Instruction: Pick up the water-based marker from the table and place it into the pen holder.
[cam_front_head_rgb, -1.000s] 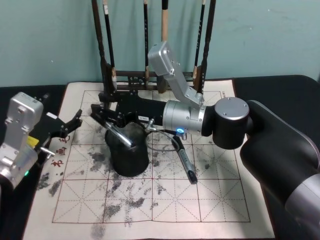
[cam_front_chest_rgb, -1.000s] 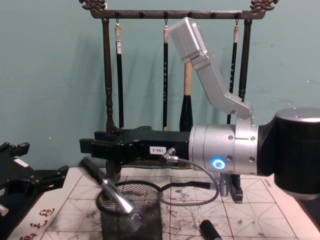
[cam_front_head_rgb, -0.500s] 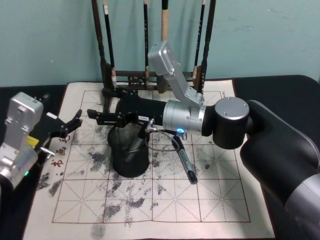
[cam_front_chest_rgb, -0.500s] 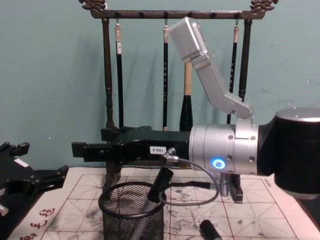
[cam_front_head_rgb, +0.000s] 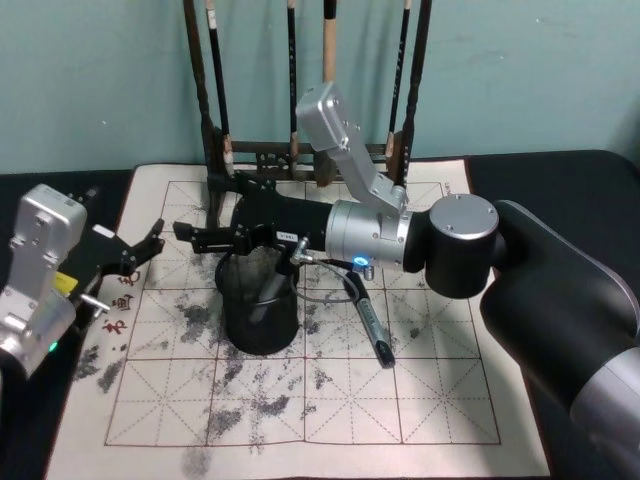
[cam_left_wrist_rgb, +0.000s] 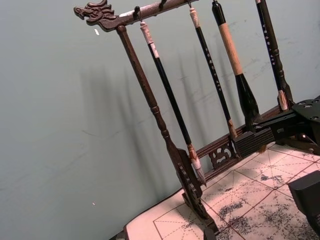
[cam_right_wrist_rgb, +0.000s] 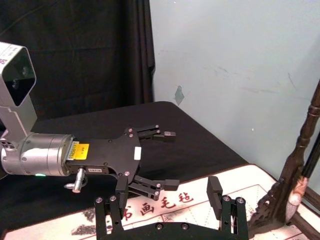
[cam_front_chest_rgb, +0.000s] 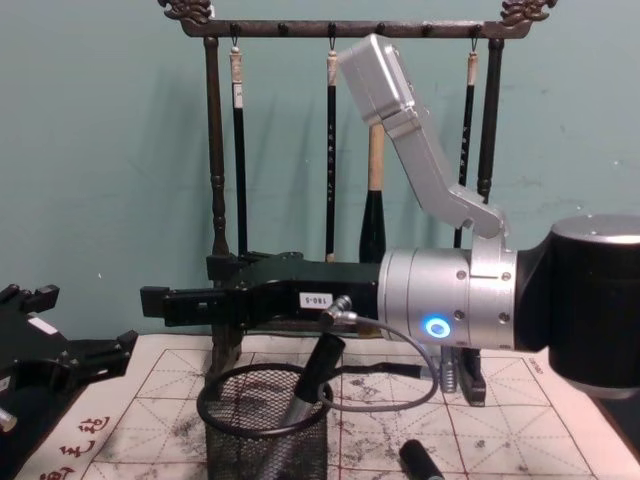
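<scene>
The water-based marker (cam_front_chest_rgb: 318, 368), grey with a black cap, stands inside the black wire-mesh pen holder (cam_front_chest_rgb: 250, 445) and leans on its rim. The pen holder (cam_front_head_rgb: 258, 318) sits on the ink-stained grid mat. My right gripper (cam_front_head_rgb: 195, 235) hovers level just above the holder, open, with nothing between its fingers. The chest view shows this right gripper (cam_front_chest_rgb: 165, 305) reaching left over the cup. My left gripper (cam_front_head_rgb: 135, 255) waits open at the mat's left edge, apart from the holder. The right wrist view looks past the right gripper (cam_right_wrist_rgb: 162, 205) to the left gripper (cam_right_wrist_rgb: 162, 160).
A second dark pen (cam_front_head_rgb: 370, 328) lies on the mat (cam_front_head_rgb: 350, 400) right of the holder, beside a thin cable. A tall dark wooden brush rack (cam_front_head_rgb: 300, 150) with several hanging brushes stands behind. Black cloth surrounds the mat.
A second ago the marker was tipping over the holder's left rim under the right gripper. It has since dropped in and leans to the right. The right gripper stayed in place and its fingers opened.
</scene>
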